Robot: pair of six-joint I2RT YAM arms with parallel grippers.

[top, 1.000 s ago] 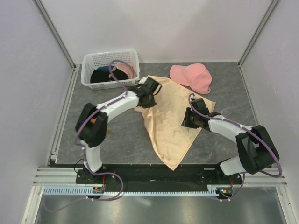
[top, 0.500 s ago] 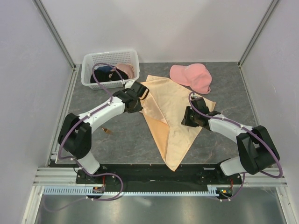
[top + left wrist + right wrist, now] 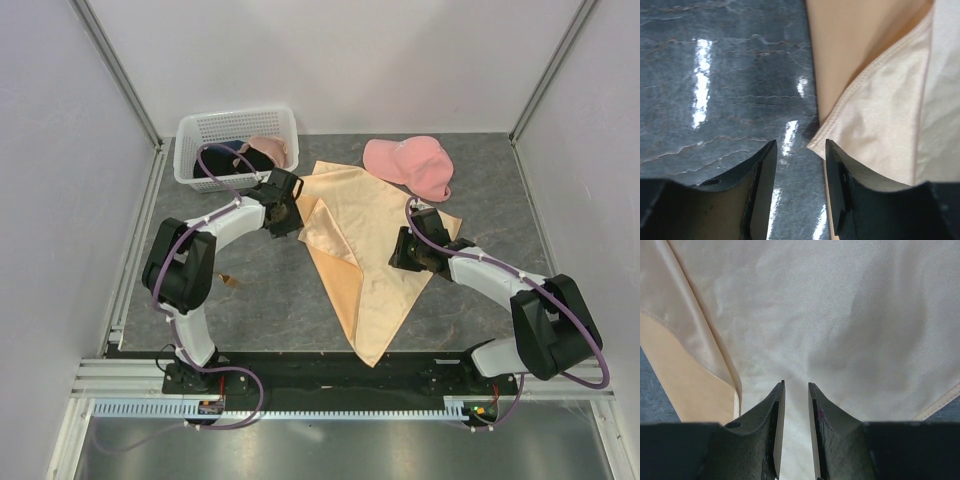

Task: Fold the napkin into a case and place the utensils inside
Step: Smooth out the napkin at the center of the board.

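Progress: early. No case formed, nothing tucked in.

- White plastic mesh basket (image 3: 200,125), 11 o'clock of the grey marbled bench (image 3: 260,300): 1. It holds dark and pink clothes (image 3: 262,150); the count is unclear.
- Small brown piece (image 3: 228,280) on the bench at 8 o'clock, beside the left arm: 1. Maybe a utensil, but too small to tell. No orange-bowled spoon or fork shows in any view.
- Left pincer (image 3: 287,205) (image 3: 799,150), 10 o'clock of the cloth: the jaws stand well apart with nothing between them, only bare bench. The cloth's hemmed corner lies just beside the right-hand finger.
- Shiny peach-tan square cloth napkin (image 3: 365,230) (image 3: 880,125) (image 3: 840,315), mid-bench: 1. It lies flat with a long point toward 6 o'clock. One flap is turned over along its left side, so one fold looks laid.
- Right pincer (image 3: 405,250) (image 3: 796,387), at the napkin's 3 o'clock: the jaws are a narrow gap apart with their tips over the cloth. Nothing looks clamped. Whether they touch the cloth is unclear.
- Pink fabric cap (image 3: 410,160), 1 o'clock, its brim touching the napkin's edge: 1.

Arms: 2.

Left to do: the remaining folds to close the case, then find the utensils and slide them inside.
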